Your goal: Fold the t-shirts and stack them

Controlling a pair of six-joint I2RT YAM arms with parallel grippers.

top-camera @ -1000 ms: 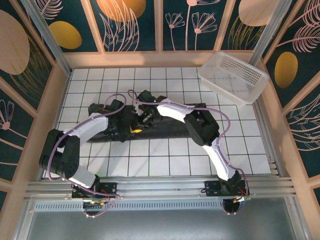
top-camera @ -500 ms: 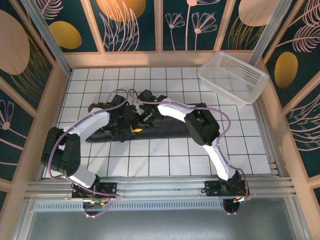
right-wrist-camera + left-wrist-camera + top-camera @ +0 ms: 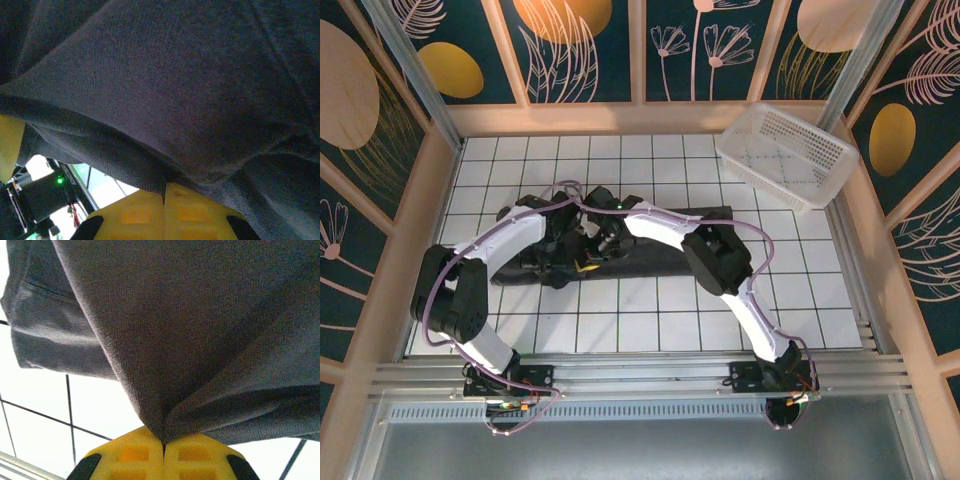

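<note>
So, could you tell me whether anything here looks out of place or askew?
The white basket in the far right corner sits skewed to the tile grid rather than square with it. The t-shirt lies as a partly folded strip, pinched in the left fingers and right fingers, as expected mid-fold.

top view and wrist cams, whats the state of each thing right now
t-shirt: partly folded into a long band across the tiles, pinched by both grippers near its left-middle
left gripper: shut on the t-shirt, fabric drawn into a point between its fingertips
right gripper: shut on the t-shirt, cloth draped over its fingers
basket: empty, at the far right corner, apart from the t-shirt
</note>
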